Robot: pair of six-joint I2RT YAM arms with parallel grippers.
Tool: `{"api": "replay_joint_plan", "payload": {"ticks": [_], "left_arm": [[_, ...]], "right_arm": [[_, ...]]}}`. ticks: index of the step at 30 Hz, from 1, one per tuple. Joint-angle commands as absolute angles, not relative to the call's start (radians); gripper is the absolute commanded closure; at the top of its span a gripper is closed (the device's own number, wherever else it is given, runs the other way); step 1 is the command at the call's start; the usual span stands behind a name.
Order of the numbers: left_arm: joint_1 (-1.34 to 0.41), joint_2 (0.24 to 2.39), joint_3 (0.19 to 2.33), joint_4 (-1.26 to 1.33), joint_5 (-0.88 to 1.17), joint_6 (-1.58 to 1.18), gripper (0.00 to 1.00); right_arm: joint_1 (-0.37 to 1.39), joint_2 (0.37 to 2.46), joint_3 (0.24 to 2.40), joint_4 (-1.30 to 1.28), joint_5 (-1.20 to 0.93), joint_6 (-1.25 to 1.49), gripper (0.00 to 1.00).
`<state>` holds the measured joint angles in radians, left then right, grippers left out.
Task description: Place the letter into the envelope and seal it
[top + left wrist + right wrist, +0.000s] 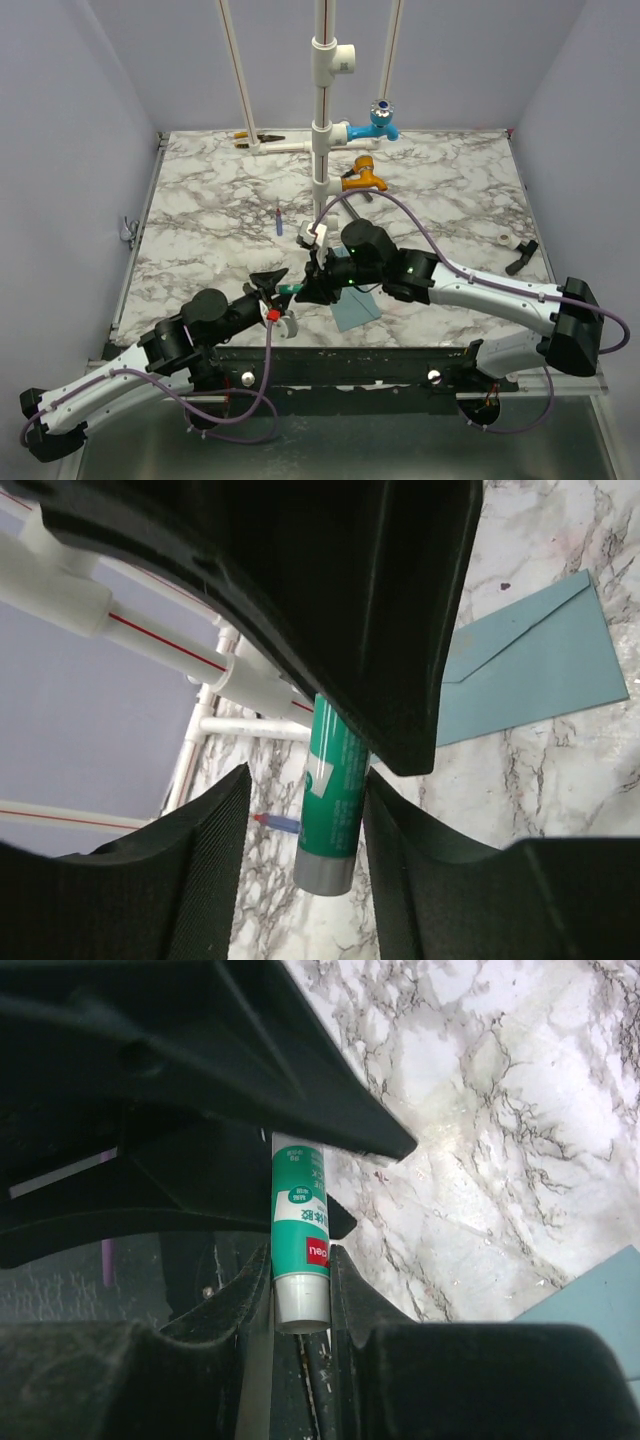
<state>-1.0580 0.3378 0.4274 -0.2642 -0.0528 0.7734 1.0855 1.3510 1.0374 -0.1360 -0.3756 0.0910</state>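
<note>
Found the envelope (530, 670) lying flat on the marble table (200, 200), at lower centre of the top view, partly covered by the right arm (480, 290). Traced its long axis in the left wrist view from lower left to upper right, with one diagonal flap crease climbing toward the upper right corner. Saw only a teal corner of it at the lower right edge of the right wrist view.

Located a green glue stick (299, 1230) between the two end effectors, just left of the envelope in the top view. Logged its long axis as near vertical in both wrist views, with a pale grey end toward the bottom of each frame. Logged it as near horizontal in the top view.

Recorded the right end effector (300, 1270) pinching the glue stick, both fingers pressed against its pale end. Recorded the left end effector (308, 800) spread around the glue stick, with the finger (410, 880) at frame right touching or just beside it. Noted the other finger standing apart, with a blue pen (280, 823) visible on the table through the gap.

Noted a white pipe frame (322, 120) at upper centre of the top view, carrying a blue fitting (381, 120) and an orange fitting (360, 180).
</note>
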Motion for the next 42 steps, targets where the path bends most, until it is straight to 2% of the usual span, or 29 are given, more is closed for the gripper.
{"api": "replay_joint_plan", "payload": {"ticks": [1,5,6,9,10,11,14,16,19,23,28,30,34,39,42], "left_arm": [[-1.072,0.319,0.418,-0.227,-0.031,0.839,0.55],[-1.074,0.33,0.422,-0.227,-0.015,0.834,0.59],[-1.074,0.334,0.423,-0.227,-0.013,0.83,0.65],[-1.073,0.35,0.438,-0.227,-0.014,0.79,1.0],[-1.074,0.353,0.441,-0.227,-0.018,0.764,1.0],[-1.074,0.354,0.445,-0.227,-0.027,0.735,1.0],[-1.025,0.355,0.445,-0.228,-0.021,0.534,1.0],[-0.957,0.345,0.442,-0.231,0.057,0.391,1.0],[-0.842,0.33,0.439,-0.223,0.194,0.19,1.0],[-0.724,0.291,0.4,-0.147,0.373,0.007,1.0],[-0.639,0.2,0.308,-0.006,0.53,-0.117,1.0],[-0.612,0.153,0.248,0.081,0.554,-0.131,1.0],[-0.546,0.061,0.132,0.201,0.603,-0.202,1.0],[-0.466,-0.042,0.12,0.214,0.619,-0.197,1.0],[-0.449,-0.08,0.119,0.207,0.647,-0.186,1.0]], "right_arm": [[1.09,1.389,1.098,-0.156,-0.338,0.136,0.99],[1.089,1.385,1.105,-0.153,-0.346,0.138,0.99],[1.09,1.385,1.107,-0.154,-0.352,0.136,0.99],[1.089,1.387,1.113,-0.168,-0.346,0.132,0.99],[1.089,1.384,1.115,-0.171,-0.344,0.134,0.99],[1.09,1.378,1.115,-0.174,-0.336,0.142,0.95],[1.082,1.339,1.123,-0.167,-0.306,0.187,0.55],[1.076,1.293,1.133,-0.165,-0.259,0.213,0.39],[1.072,1.236,1.178,-0.239,-0.119,0.24,0.22],[1.069,1.174,1.227,-0.425,0.177,0.288,0.12],[1.048,1.11,1.187,-0.701,0.521,0.442,0.06],[1.004,1.106,1.144,-0.797,0.577,0.493,0.06],[0.819,1.136,1.032,-0.788,0.48,0.49,0.14],[0.665,1.203,0.906,-0.607,0.362,0.45,0.16],[0.594,1.297,0.883,-0.53,0.289,0.421,0.22]]}}
